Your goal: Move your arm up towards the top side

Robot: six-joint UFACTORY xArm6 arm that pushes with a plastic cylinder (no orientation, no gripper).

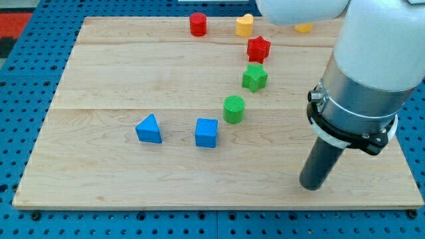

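My tip [311,186], the blunt end of a smooth dark rod (no jaws, so nothing grasped), rests on the pale wooden board [99,79] touching no block. The blue cube [206,133] and blue triangle [149,129] lie at its ten o'clock; the ribbed green cylinder [234,109], green star [254,77] and red star [258,48] toward eleven.

My tip [311,186], the blunt lower end of a straight dark rod, stands upright on the wooden table [99,179] in the lower right of the frame, near the bottom edge. It touches no block; the nearest, a green cylinder [234,109], lies well apart toward the upper left
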